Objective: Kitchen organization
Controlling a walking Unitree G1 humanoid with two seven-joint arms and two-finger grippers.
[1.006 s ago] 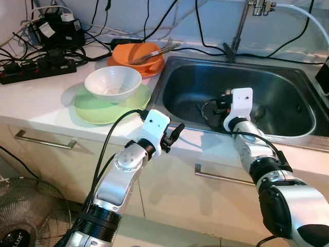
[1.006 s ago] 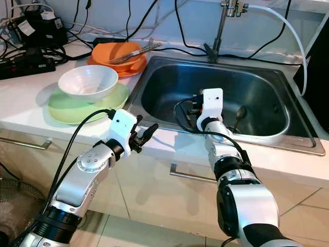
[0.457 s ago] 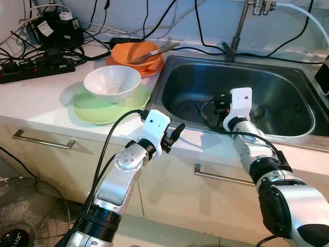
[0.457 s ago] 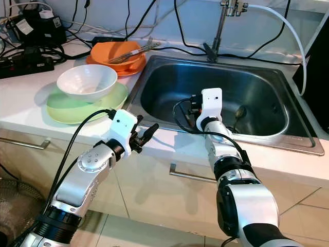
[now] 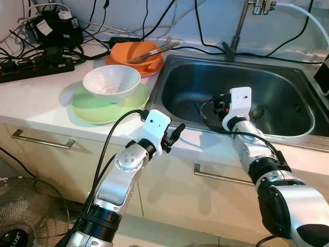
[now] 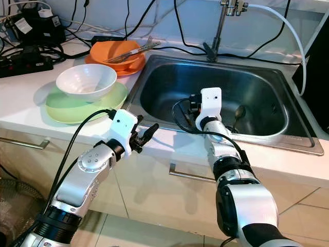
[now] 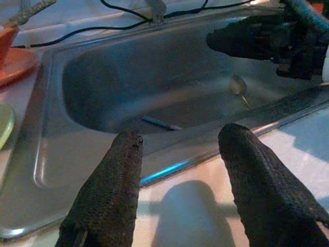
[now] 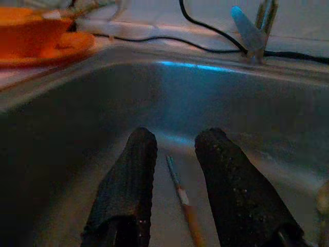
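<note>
1. A thin chopstick (image 8: 181,198), pale with an orange end, lies flat on the sink (image 5: 288,95) floor.
2. The right gripper (image 8: 174,149) hangs just above it, fingers apart, empty.
3. The left gripper (image 7: 180,141) is open over the bench (image 5: 41,98) edge.

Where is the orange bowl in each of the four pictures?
Left eye view: orange bowl, top, left of centre.
Right eye view: top, further left.
Left wrist view: upper left edge.
Right wrist view: upper left corner.
Shared landmark: the sink, just beside it.
</note>
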